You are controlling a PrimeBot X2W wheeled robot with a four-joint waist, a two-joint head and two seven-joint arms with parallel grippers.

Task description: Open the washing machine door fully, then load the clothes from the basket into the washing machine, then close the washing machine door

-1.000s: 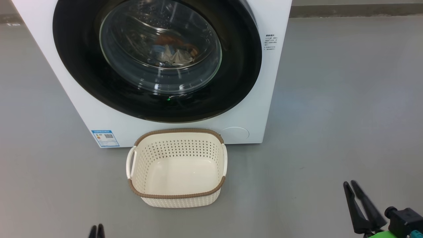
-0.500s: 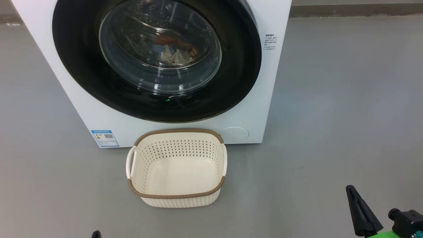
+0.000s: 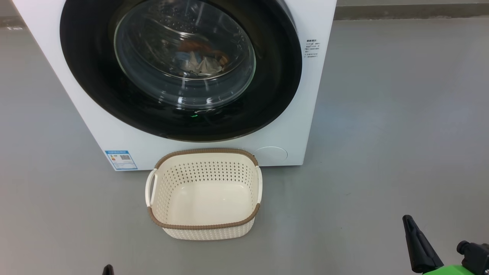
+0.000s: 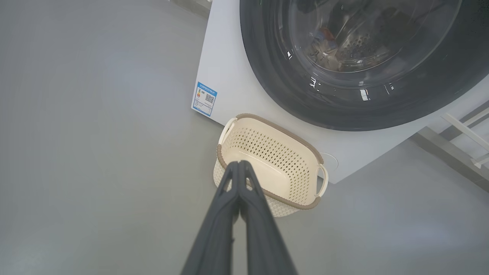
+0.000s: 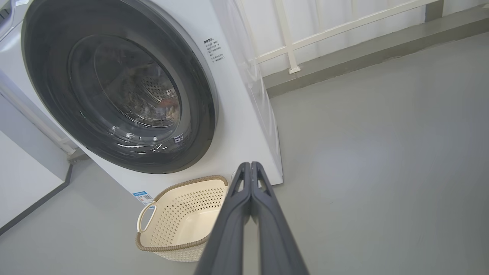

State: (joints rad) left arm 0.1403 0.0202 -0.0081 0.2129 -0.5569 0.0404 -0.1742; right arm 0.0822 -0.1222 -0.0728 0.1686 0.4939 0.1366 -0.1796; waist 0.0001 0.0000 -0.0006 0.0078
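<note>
The white washing machine [image 3: 290,114] stands ahead with its round black door [image 3: 88,72] flush against the front. Through the glass window the clothes [image 3: 200,61] lie inside the drum, orange and pale patches showing. In front of the machine the cream basket [image 3: 204,223] sits on the floor with nothing in it. My left gripper [image 4: 239,164] is shut and empty, its tip at the bottom edge of the head view [image 3: 108,269]. My right gripper [image 5: 250,165] is also shut and empty, low at the right [image 3: 408,219]. Both hang well back from the basket.
Grey floor [image 3: 382,114] spreads on all sides of the machine. A blue label sticker [image 3: 121,159] marks the machine's lower left front. A white railing and a raised ledge [image 5: 344,49] run behind the machine on the right.
Both grippers have closed from slightly open and sunk lower in the head view. The machine, door and basket stay where they were.
</note>
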